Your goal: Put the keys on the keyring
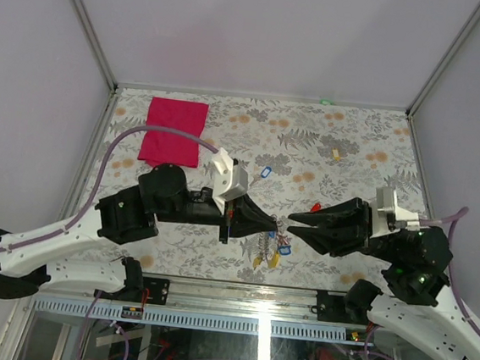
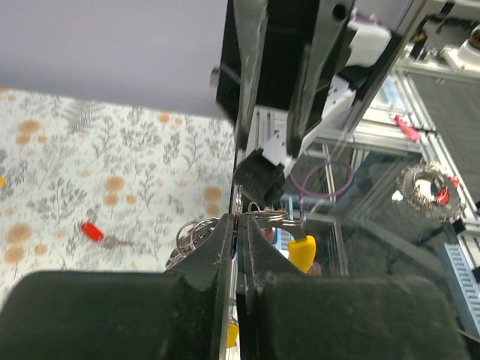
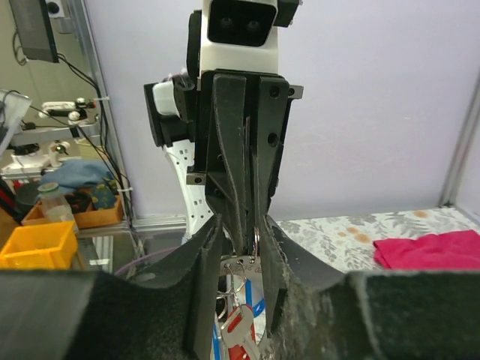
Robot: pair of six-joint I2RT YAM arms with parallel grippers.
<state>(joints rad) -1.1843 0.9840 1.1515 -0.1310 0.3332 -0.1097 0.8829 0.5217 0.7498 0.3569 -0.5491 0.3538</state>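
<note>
My left gripper (image 1: 275, 227) (image 2: 240, 219) is shut on the thin silver keyring (image 2: 264, 215), pinching it edge-on above the table's near edge. A bunch of small rings (image 2: 191, 232) and keys hangs under it (image 1: 269, 251), with a yellow tag (image 2: 302, 251), a red tag (image 3: 238, 330) and a blue one. My right gripper (image 1: 292, 223) (image 3: 241, 225) meets the left one tip to tip. Its fingers are slightly apart and opening, and hold nothing. A loose blue key (image 1: 264, 172) and a loose red key (image 1: 316, 207) (image 2: 92, 231) lie on the table.
A red cloth (image 1: 175, 129) (image 3: 431, 249) lies at the back left of the flowered table. A small tan block (image 1: 336, 153) sits at the back right. Both grippers hover just inside the table's near edge, over the tabletop.
</note>
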